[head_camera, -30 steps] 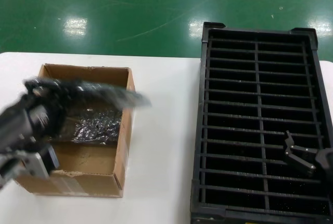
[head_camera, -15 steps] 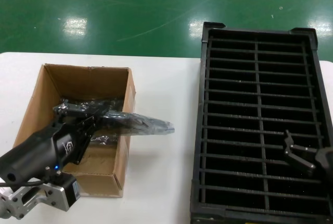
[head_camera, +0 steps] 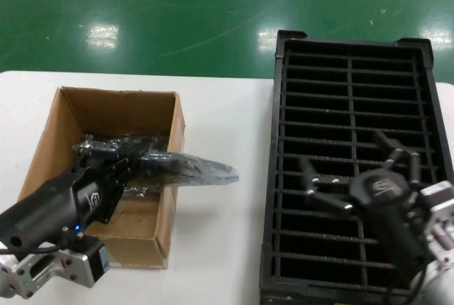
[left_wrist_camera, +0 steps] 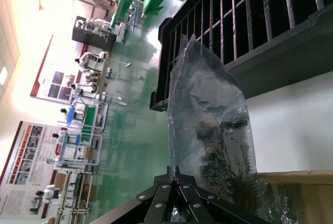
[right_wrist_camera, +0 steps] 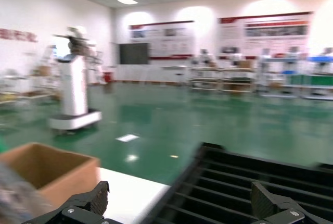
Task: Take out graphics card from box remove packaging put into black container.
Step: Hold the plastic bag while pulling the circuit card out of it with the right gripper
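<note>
Left gripper [head_camera: 119,170] clenched on the packaging [head_camera: 186,167], over the box [head_camera: 167,202] at the desk's [head_camera: 220,234] left edge. Bag lifted and lying level, its free end poking past the box's right wall above bare desk, short of the black container [head_camera: 352,85]. In the left wrist view, bag [left_wrist_camera: 210,130] seen lengthwise: crinkled, translucent, something dark inside, shape too murky to call the graphics card for certain. Fingertips in plain view there at the bottom centre. More silvery plastic just visible low in the box, largely hidden behind the left arm.

Right gripper [head_camera: 355,170] spread wide and empty, above the container's near half along the desk's right edge. In the right wrist view, only the two fingertips [right_wrist_camera: 96,198] showing, container slots and the box corner blurred beyond them.
</note>
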Available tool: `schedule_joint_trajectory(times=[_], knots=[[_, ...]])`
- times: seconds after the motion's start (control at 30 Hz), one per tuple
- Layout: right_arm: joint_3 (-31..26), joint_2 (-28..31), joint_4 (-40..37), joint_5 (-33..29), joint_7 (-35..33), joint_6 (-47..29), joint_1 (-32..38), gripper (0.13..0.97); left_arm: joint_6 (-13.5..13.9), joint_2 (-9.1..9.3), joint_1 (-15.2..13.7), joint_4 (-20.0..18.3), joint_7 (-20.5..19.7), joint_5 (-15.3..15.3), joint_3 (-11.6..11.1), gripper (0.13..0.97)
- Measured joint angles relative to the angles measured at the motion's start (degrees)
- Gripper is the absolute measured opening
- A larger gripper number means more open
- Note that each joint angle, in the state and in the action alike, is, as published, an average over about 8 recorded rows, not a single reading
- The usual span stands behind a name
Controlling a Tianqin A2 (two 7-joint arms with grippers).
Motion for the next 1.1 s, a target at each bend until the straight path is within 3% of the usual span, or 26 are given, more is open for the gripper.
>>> schedule_joint_trajectory(times=[0.23, 0.47, 0.6, 0.9, 1.1], knots=[[-5.23, 1.44, -1.66, -1.35, 1.72, -3.4, 3.64, 0.902, 0.0, 0.0, 0.0, 0.0, 0.0, 0.0, 0.0, 0.14], [-7.07, 3.41, -3.13, -1.92, 1.71, -6.11, 5.35, 0.801, 0.0, 0.0, 0.0, 0.0, -0.01, 0.0, 0.0, 0.14], [-7.59, 4.38, -3.51, -1.59, 0.65, -8.39, 5.55, 0.801, 0.0, 0.0, 0.0, 0.0, -0.01, 0.0, 0.0, 0.14], [-8.6, 4.22, -4.41, -0.85, -2.47, -11.83, 6.11, 0.622, 0.0, 0.0, 0.0, 0.0, -0.01, 0.0, 0.0, 0.14], [-9.43, 3.57, -5.61, -1.26, -3.21, -12.27, 7.33, 0.46, 0.0, 0.0, 0.0, 0.0, -0.01, 0.0, 0.0, 0.14]])
